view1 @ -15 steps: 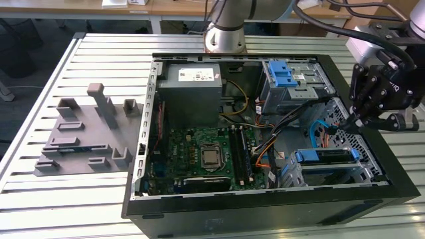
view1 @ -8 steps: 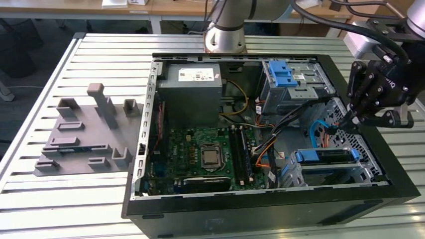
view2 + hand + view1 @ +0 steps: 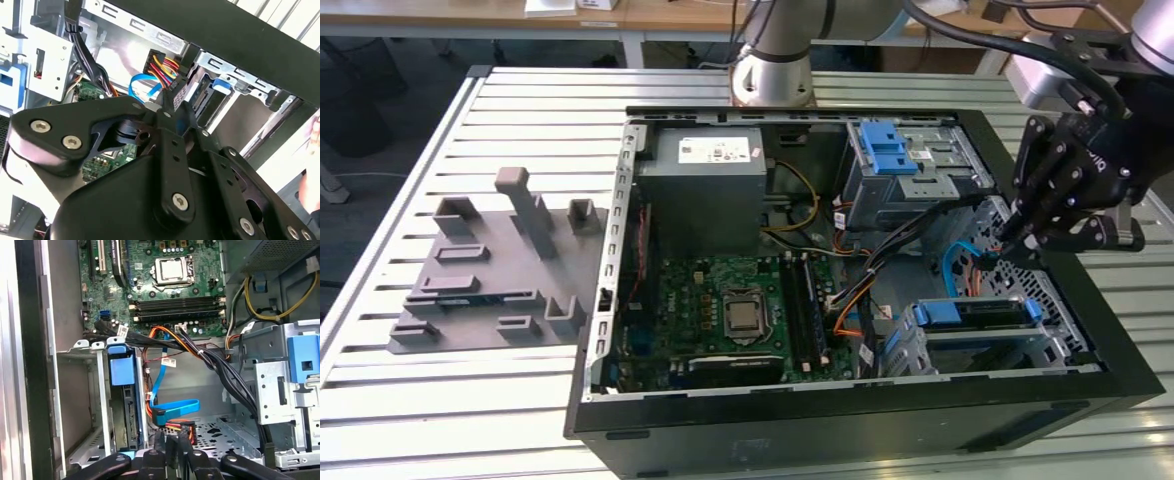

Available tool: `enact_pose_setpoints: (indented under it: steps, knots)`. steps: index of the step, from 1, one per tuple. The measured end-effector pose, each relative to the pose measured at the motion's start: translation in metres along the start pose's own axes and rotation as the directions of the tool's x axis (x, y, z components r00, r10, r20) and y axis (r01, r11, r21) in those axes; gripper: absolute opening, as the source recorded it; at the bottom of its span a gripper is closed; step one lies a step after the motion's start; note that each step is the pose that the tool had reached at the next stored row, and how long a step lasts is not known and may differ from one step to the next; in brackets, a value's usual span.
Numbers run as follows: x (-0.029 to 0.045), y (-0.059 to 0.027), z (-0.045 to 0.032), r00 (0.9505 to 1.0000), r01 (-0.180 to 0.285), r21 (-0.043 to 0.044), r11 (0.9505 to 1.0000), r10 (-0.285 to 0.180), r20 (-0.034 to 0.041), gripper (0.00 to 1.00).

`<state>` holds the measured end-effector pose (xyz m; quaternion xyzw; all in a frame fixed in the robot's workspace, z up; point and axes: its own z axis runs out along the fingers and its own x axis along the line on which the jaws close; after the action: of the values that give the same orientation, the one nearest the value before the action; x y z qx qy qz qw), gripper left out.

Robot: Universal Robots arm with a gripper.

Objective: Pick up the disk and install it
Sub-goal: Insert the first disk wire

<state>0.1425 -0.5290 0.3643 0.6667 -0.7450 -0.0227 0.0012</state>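
Observation:
The disk (image 3: 974,312) sits on edge in the drive bay at the open computer case's near corner on the exterior view's right, its blue frame uppermost. In the first wrist view the disk (image 3: 127,412) stands under its blue handle inside the silver bay. My gripper (image 3: 1014,245) hangs inside the case just behind that bay. The fingertips are slightly apart near a black power connector (image 3: 174,95) with red, yellow and black wires. That connector (image 3: 181,428) lies beside the disk's bay, apart from the disk, with my gripper (image 3: 171,444) near it.
A blue data cable (image 3: 172,407) loops over the case floor by the connector. A black cable bundle (image 3: 225,375) crosses toward a silver cage with a blue latch (image 3: 901,160). The drive cages and case wall (image 3: 1107,330) hem the gripper in. A grey fixture (image 3: 494,270) stands on the table.

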Motion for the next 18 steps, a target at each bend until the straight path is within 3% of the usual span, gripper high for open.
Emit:
enact_pose_setpoints:
  steps: [9, 13, 15, 18]
  knots:
    - [-0.0068, -0.0039, 0.0024, 0.9994, -0.036, -0.0096, 0.9993, 0.036, -0.001, 0.25]
    - [-0.0074, -0.0059, 0.003, 0.9992, -0.038, -0.0243, 0.999, 0.037, -0.0126, 0.25]
    - [-0.0076, -0.0061, 0.0042, 0.9988, -0.046, -0.0246, 0.9986, 0.046, -0.0167, 0.25]
    - [-0.0087, -0.0067, 0.0058, 0.9974, -0.071, -0.024, 0.9972, 0.071, -0.016, 0.25]
